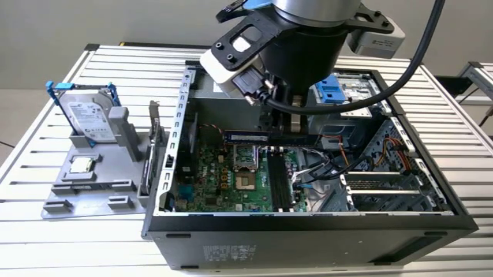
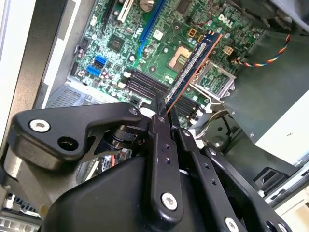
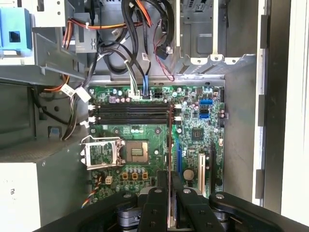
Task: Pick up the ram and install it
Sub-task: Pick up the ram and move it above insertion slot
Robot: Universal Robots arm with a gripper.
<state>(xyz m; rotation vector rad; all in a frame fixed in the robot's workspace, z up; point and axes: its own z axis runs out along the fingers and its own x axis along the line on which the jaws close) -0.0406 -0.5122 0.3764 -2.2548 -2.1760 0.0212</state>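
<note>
The ram (image 1: 250,137) is held tight by the tool (image 1: 283,131). The tool's two fingers are shut on it, one on each flat side. In both wrist views the thin stick (image 2: 195,63) (image 3: 169,140) is seen poking out from between the black fingers (image 2: 160,126) (image 3: 157,200).

The ram is held up in the air over the green board (image 1: 231,184), inside the open computer case (image 1: 308,222). It has not been put in yet. The long black slots (image 3: 130,115) on the green board are seen under it, and the ram is turned across them, not in line with them. In the exterior view the slots (image 1: 279,182) are on the green board's right part, and the ram is over its far part.

The computer case is set on a white tabletop (image 1: 77,242). Beside the green board, outside the case on the exterior view's left, a hard drive (image 1: 85,115) in a blue frame is stood in a grey holder (image 1: 92,184).
</note>
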